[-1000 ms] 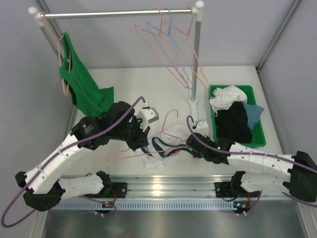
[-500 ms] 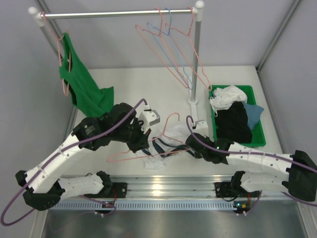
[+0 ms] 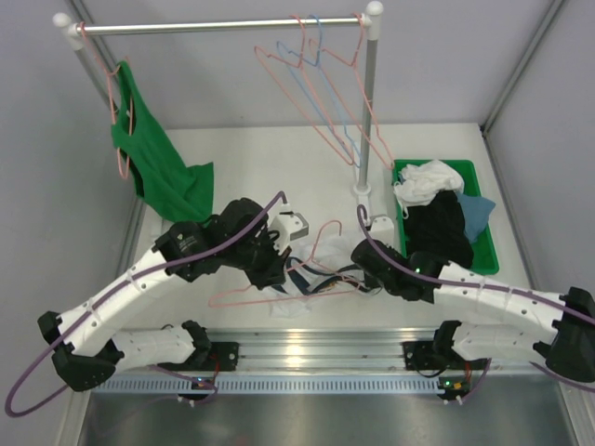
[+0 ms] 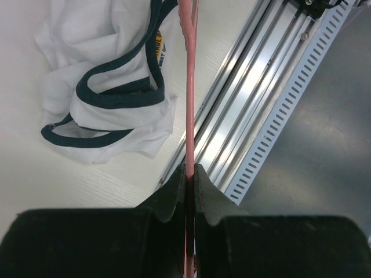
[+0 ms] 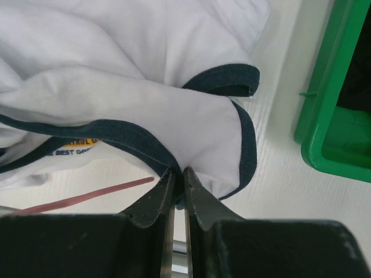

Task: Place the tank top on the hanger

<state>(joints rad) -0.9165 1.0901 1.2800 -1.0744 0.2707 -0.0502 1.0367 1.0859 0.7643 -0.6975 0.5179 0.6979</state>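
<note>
The tank top [image 3: 292,305] is bunched on the counter [image 3: 279,177] between the left tool [image 3: 277,277] and the right tool [image 3: 364,271], and is crossed by the hanger [image 3: 232,298].

A white table [image 3: 251,158] stands between pale grey wall panels [image 3: 186,84], with a metal clothes rail [image 3: 214,26] on white posts [image 3: 368,102] spanning its far side. Overhead light glares off the aluminium mounting rail [image 3: 307,358] along the near edge, above a dull grey surface [image 3: 325,423].
</note>
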